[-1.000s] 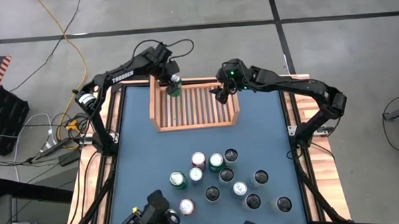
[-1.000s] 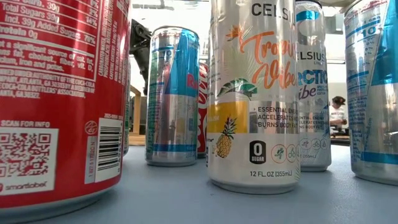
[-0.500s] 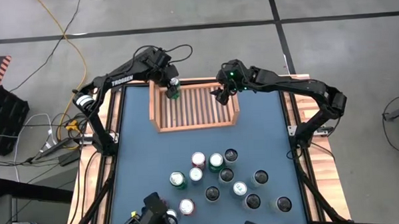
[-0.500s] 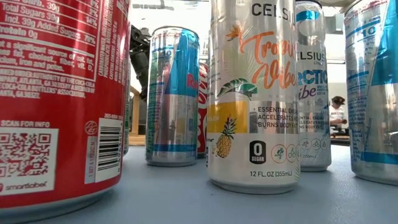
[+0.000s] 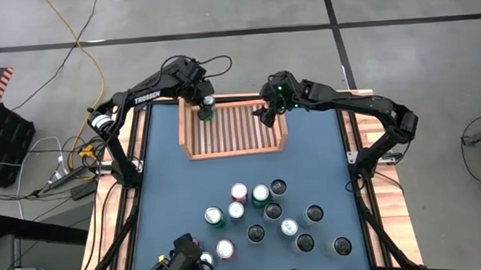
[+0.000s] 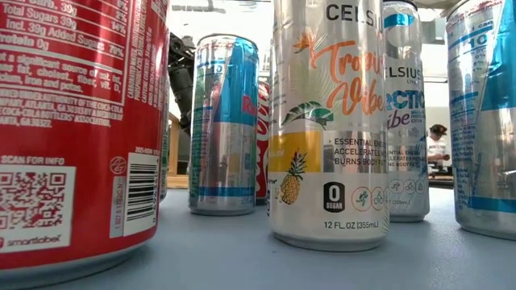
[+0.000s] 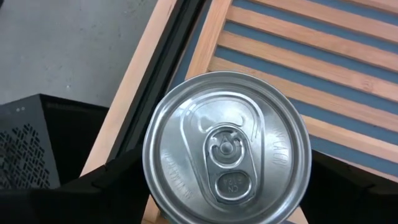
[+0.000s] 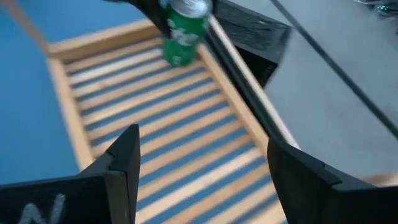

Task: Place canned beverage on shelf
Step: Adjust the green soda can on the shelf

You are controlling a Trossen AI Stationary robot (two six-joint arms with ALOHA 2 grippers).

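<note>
A green can (image 5: 207,110) with a silver top (image 7: 227,146) is at the far left corner of the light-wood shelf (image 5: 236,131). My left gripper (image 5: 204,102) is shut on it. In the right wrist view the can (image 8: 182,31) stands nearly upright just over the slats (image 8: 155,118); I cannot tell whether its base touches them. My right gripper (image 5: 266,114) hangs open over the shelf's far right part, nothing between its fingers (image 8: 121,162). My left gripper pinches the green can by its two opposite sides (image 7: 148,180), just under the rim, one dark finger (image 7: 109,186) on each side. The fingers come from above, slanting down from the table's far left. The can stays nearly upright, its top up.
Several more cans (image 5: 263,210) stand grouped on the blue table top near its front edge; the low view shows them close up, a red one (image 6: 72,129) and a silver one (image 6: 330,121). The table's wooden border (image 5: 369,187) runs along both sides.
My left gripper has sunk a little with the green can and drawn it toward the shelf's far left corner. The can has stayed upright. My right gripper has kept its place.
</note>
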